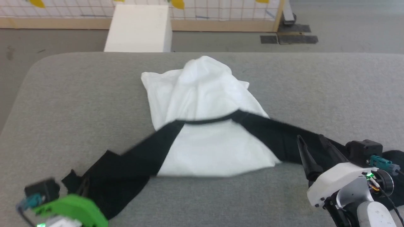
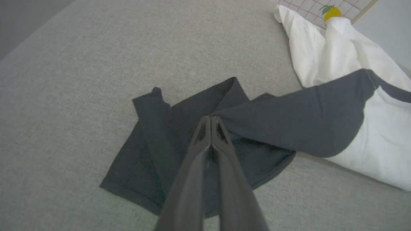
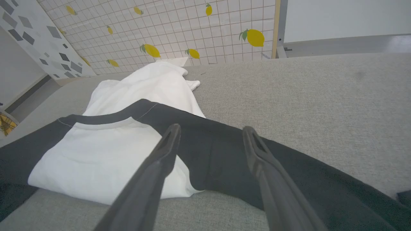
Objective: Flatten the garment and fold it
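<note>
Grey fabric-covered table [image 1: 79, 94], white box [image 1: 139, 28] behind; lemon-patterned tiled wall [image 3: 192, 29], grey floor [image 1: 347, 37]

White garment [image 1: 202, 94] with black sleeves (grey surface [image 1: 63, 101], lemon-patterned wall [image 3: 224, 19]).

Grey fabric surface [image 1: 63, 94], black-and-white garment [image 1: 202, 94] lying rumpled on it

Garment [image 1: 205, 94]: white body crumpled in heap; black sleeves stretched out to left and right.
</note>
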